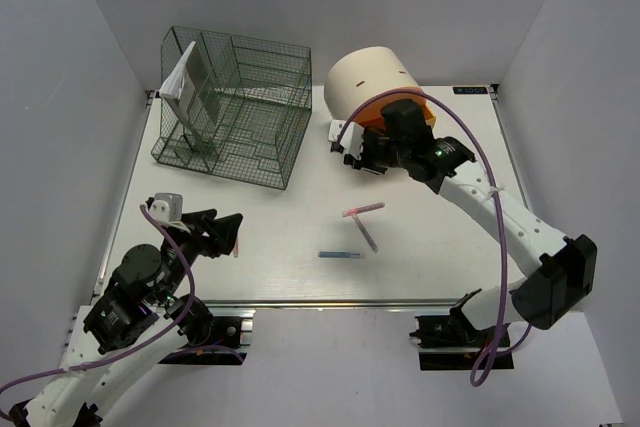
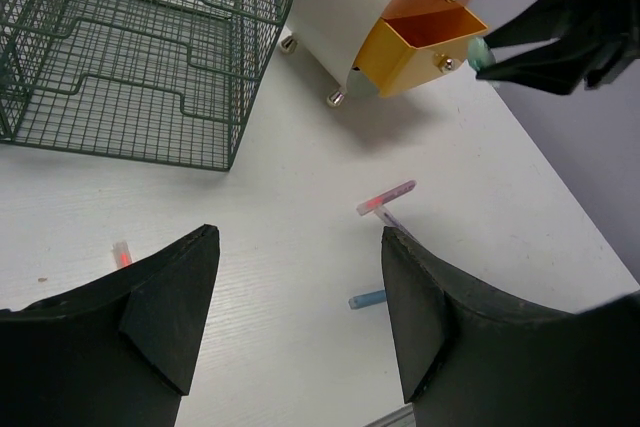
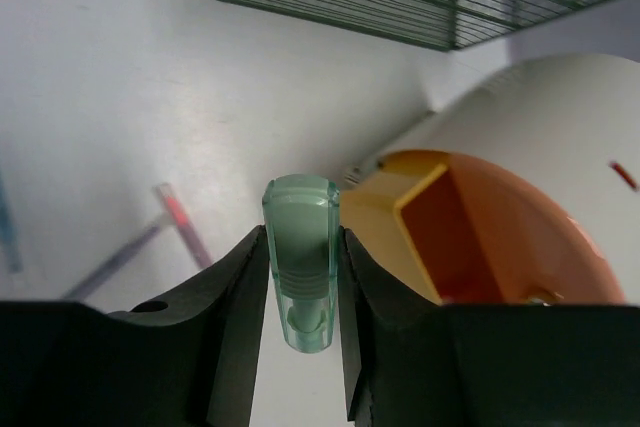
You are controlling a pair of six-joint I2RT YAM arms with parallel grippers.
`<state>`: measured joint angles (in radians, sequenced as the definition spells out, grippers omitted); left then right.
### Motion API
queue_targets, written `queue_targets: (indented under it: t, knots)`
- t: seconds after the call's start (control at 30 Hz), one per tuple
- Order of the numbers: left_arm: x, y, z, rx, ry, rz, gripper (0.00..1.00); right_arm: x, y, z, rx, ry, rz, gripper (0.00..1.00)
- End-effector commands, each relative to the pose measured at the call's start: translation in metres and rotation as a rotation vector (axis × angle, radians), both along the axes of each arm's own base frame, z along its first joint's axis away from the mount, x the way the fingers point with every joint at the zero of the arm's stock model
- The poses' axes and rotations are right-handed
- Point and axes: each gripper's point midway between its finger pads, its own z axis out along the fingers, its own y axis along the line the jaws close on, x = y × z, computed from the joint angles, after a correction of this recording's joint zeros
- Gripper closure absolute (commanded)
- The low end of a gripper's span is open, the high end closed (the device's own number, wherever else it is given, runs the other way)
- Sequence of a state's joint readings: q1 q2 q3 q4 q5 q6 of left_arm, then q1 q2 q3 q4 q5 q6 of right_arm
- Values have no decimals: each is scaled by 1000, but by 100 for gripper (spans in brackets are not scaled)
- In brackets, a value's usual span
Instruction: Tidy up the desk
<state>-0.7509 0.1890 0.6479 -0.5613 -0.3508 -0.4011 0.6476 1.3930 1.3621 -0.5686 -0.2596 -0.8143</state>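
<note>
While plain pale walls are closing in the scene on three sides, the desk (image 1: 270, 277) is lying flat, white and matte under everything, with a silver metal rail (image 1: 330, 304) running along its near edge. A dark green wire rack (image 1: 235, 107), boxy and thin-meshed, is standing at the far left of the desk with a folded white paper (image 1: 180, 82) leaning inside it. Just beside it, a cream cylindrical drawer unit (image 1: 365, 77) is lying on its side on small metal feet, its glossy orange-yellow drawer (image 2: 425, 42) standing pulled out. Near the middle, a pink pen (image 1: 363, 210), a clear purple pen (image 1: 369, 238) and a blue pen (image 1: 340, 255) are lying loose. The right gripper (image 3: 300, 242) is pinching a pale green plastic piece (image 3: 300, 212), translucent and ribbed, just beside the drawer. The left gripper (image 2: 300, 247) is hovering high over the near left, its black fingers spread wide around nothing
</note>
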Motion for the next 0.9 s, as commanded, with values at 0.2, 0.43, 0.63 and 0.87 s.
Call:
queue_targets:
  t: [0.2, 0.43, 0.63, 0.87]
  knots:
    - [-1, -2, -2, 2, 4, -11, 24, 86, -23, 36, -79, -425, -132, 100]
    - [-1, -2, -1, -1, 2, -11, 24, 121, -26, 34, -110, -459, -142, 100]
    - [-2, 0, 0, -7, -4, -6, 24, 140, -30, 21, -103, -426, -173, 94]
    - [-2, 0, 1, -9, -8, -8, 24, 150, -37, 10, -105, -391, -196, 68]
